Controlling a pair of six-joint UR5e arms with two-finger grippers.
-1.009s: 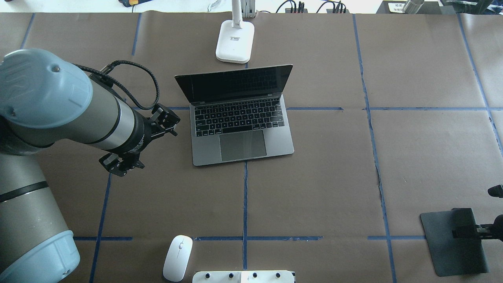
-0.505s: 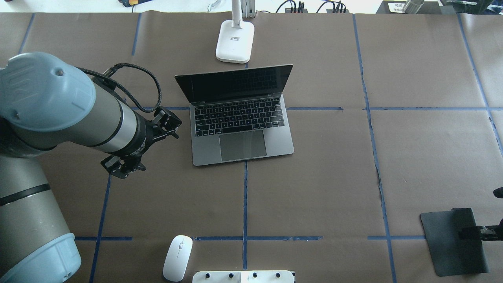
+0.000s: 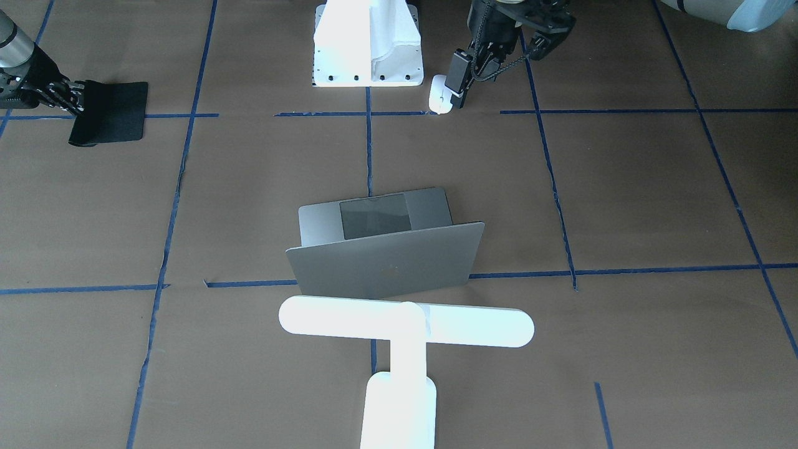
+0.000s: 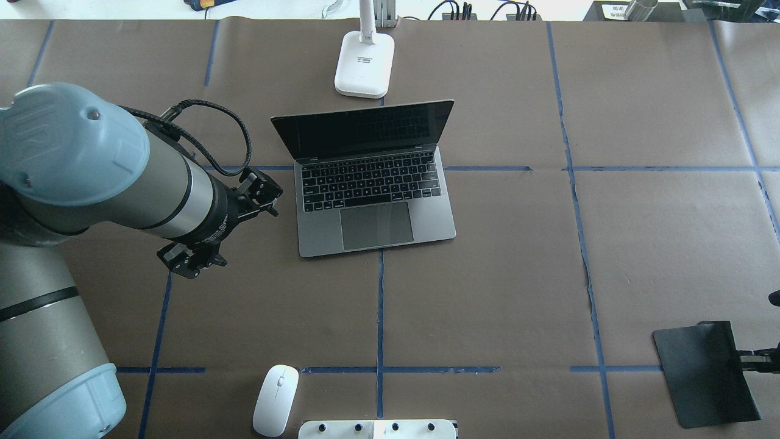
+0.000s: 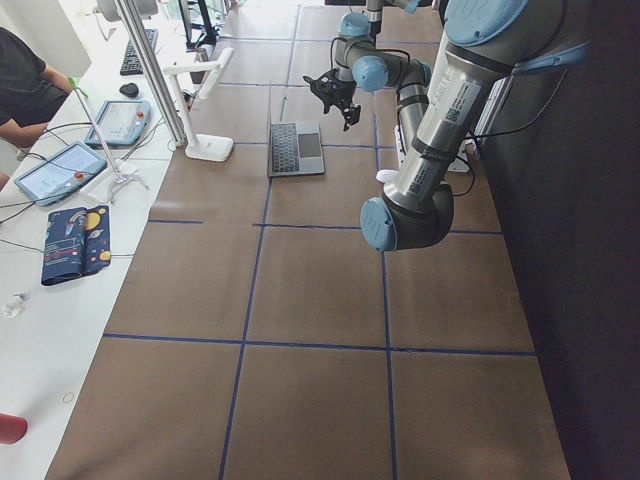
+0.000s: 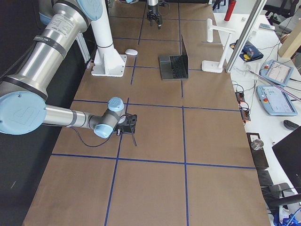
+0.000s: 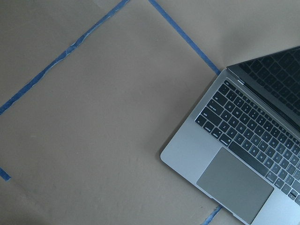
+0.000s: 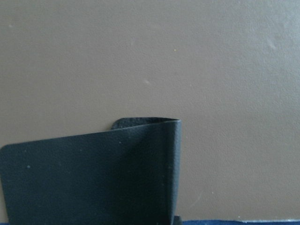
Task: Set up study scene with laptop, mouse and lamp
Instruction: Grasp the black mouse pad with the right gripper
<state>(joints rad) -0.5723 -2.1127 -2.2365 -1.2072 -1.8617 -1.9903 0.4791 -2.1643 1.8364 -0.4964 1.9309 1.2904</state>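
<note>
Apple logo (image 3: 391,272) shows on laptop (image 3: 374,249); left fingers (image 4: 262,190) spread empty, right fingers (image 3: 67,95) pinch black mouse pad (image 4: 701,372).

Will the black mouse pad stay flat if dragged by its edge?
Probably not: the mouse pad curls over by the right hand in the wrist view, so it looks thin and floppy. Likely light too, and it may fold under.

The brown paper-covered worktop (image 4: 518,274) lay open across the middle and right of the overhead frame. At upper centre the open grey metal laptop (image 4: 375,183) blocked the way, the white T-shaped lamp (image 4: 364,64) just behind it. The white oval mouse (image 4: 275,399) and white bolted pedestal (image 4: 378,428) sat at the bottom edge, a black rectangular mouse pad (image 4: 707,372) lower right.
</note>
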